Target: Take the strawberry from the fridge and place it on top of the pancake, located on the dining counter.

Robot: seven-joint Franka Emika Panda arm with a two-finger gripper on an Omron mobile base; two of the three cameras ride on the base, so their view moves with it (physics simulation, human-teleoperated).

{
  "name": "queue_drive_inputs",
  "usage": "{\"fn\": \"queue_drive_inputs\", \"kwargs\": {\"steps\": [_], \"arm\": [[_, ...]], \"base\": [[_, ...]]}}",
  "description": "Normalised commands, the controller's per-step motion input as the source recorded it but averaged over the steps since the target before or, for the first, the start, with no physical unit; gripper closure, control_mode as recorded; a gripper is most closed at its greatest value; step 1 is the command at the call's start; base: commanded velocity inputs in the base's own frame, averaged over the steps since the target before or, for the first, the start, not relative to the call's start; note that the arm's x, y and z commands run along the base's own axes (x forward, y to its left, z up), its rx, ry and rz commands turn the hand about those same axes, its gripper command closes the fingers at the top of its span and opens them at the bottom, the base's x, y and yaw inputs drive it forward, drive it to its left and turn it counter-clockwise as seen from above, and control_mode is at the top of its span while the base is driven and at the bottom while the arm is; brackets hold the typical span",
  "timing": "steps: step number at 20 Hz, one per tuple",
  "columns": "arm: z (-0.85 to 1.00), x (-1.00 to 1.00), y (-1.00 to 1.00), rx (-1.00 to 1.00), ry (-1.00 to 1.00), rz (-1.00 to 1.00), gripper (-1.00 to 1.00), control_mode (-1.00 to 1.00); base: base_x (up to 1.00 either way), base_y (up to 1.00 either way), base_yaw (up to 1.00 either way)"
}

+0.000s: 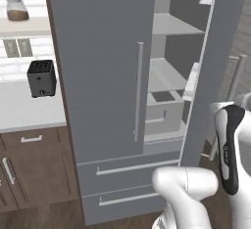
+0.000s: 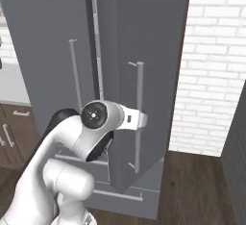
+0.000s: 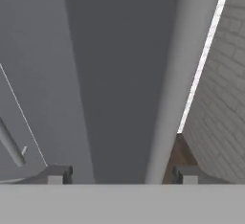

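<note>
**Q:** Gripper state, and what is seen around it?

**A:** Spread jaws are shown in the hand view: the gripper (image 3: 119,175) has its two dark tips standing well apart at the bottom, with nothing pinched between them. The pale bar handle (image 3: 165,98) of the right door runs up just ahead of the gap, toward the right tip. In the right base view the wrist is seen beside that same handle (image 2: 139,118).

**Q:** How far is the fridge opened?

**A:** The right door (image 1: 211,71) of the fridge (image 1: 98,76) is seen swung partly out in the left base view, so that pale shelves (image 1: 169,25) and an inner drawer box (image 1: 164,113) are exposed. The left door is shut.

**Q:** Where is the strawberry?

**A:** It cannot be made out; no red berry is visible on the exposed shelves, so it is presumably hidden deeper inside or behind the door. The pancake and dining counter lie outside these views.

**Q:** How should the step in hand be done well?

**A:** The handle appears to be released, so the hand should be drawn clear of the bar without snagging it. The door should be checked as wide enough for the arm; then the shelves should be approached with the jaws kept spread.

**Q:** Anything else nearby?

**A:** A toaster (image 1: 41,78) is seen on the surface (image 1: 24,110) left of the fridge.
</note>
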Motion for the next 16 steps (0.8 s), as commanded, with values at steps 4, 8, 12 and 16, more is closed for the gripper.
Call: {"fn": "queue_drive_inputs", "kwargs": {"steps": [4,8,12,16], "arm": [[0.47,-1.0,0.22,-0.1,-0.06,-0.01,-1.0,-1.0],[0.57,-0.8,0.59,-0.2,0.02,-0.02,-1.0,-1.0],[0.22,0.21,1.0,-0.34,0.32,-0.05,-1.0,-1.0],[0.01,0.54,1.0,-0.34,0.22,-0.07,-1.0,-1.0]], "base": [[0.0,0.0,0.0],[0.0,0.0,0.0],[0.0,0.0,0.0],[0.0,0.0,0.0]]}}
